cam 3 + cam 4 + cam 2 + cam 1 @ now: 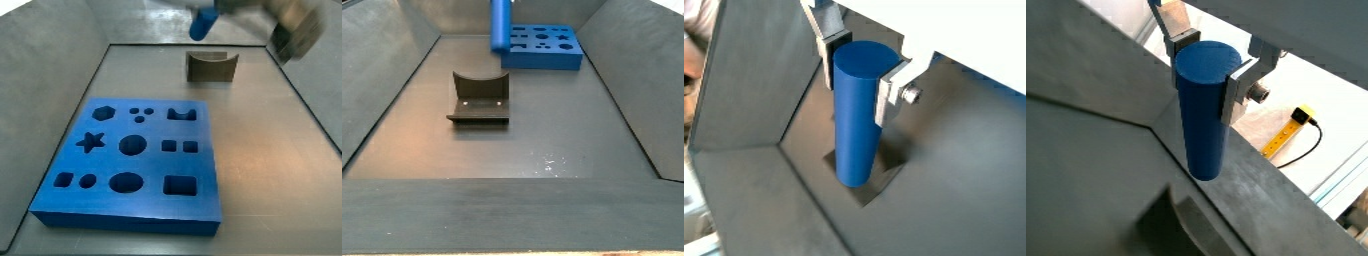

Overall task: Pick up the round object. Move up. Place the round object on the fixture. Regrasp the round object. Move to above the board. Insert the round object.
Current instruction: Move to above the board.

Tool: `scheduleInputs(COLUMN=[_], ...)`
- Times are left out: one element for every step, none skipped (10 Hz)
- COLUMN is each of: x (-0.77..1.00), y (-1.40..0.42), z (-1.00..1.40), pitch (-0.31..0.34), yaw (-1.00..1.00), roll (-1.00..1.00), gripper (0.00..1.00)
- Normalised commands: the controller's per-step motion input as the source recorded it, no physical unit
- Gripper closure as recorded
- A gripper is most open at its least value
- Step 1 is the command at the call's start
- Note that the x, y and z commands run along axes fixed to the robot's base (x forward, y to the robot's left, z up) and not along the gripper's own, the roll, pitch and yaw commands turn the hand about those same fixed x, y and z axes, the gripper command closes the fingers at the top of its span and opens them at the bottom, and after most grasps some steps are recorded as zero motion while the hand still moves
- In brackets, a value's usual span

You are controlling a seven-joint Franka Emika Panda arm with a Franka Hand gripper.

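My gripper [1209, 68] is shut on the round object [1203, 120], a blue cylinder peg, with a silver finger on each side just below its top end. The other wrist view gives the same grip: gripper [863, 68], peg [854, 130] hanging tilted in the air. In a side view only the peg's lower part [500, 25] shows, off the floor and beyond the fixture [478, 98]. The other side view has the peg as a blurred blue shape [203, 22] above the dark notched fixture [210, 66]. The blue board [134, 160] with its cut-out holes lies flat, also seen as the board [543, 45].
Grey sloping walls [396, 80] enclose the floor on all sides. A black cable [1293, 130] lies outside the wall. A blurred grey-tan part of the arm [294, 25] shows at a side view's upper edge.
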Motion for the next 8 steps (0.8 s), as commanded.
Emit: scheduleInputs(x=[-0.41, -0.43, -0.45, -0.44, -0.3, -0.23, -0.13, -0.1], y=[-0.62, -0.63, -0.63, -0.6, -0.35, -0.24, -0.08, -0.03], z=[1.0, 1.0, 1.0, 1.0, 0.64, 0.45, 0.19, 0.12], pitch=[0.056, 0.056, 0.071, 0.084, 0.092, 0.094, 0.095, 0.094], yaw=[-0.18, -0.18, -0.18, -0.18, -0.17, -0.16, -0.15, -0.15], roll=[-1.0, -1.0, -1.0, -1.0, -1.0, -1.0, -1.0, -1.0], gripper=[1.0, 1.0, 1.0, 1.0, 1.0, 1.0, 1.0, 1.0])
